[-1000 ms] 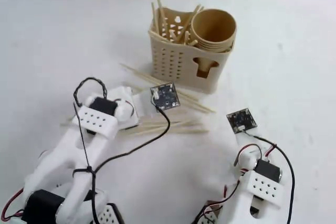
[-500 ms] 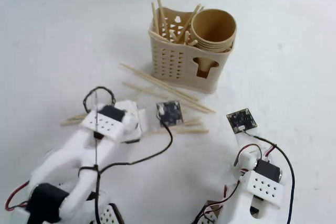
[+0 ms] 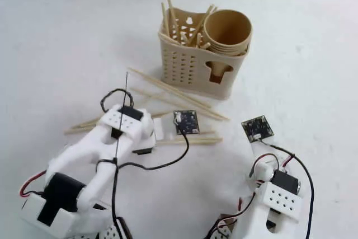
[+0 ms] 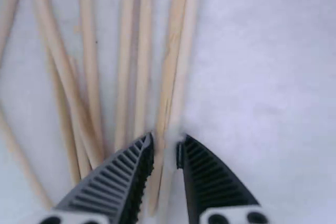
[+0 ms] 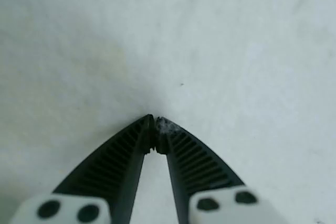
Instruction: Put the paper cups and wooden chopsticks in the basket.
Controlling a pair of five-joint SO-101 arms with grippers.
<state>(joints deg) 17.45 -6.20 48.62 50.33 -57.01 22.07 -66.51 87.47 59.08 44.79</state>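
Two arms, one busy: your right jaws rest pressed together, empty, over bare surface, parked clear. Your left jaws sit low on the scattered wooden chopsticks and seem to pinch a pair, since sticks lying flat need that. Beyond, the basket holds nested paper cups, sticks alongside.

High view looks down over the table; wrist views face it closely, the left sharing the chopsticks.
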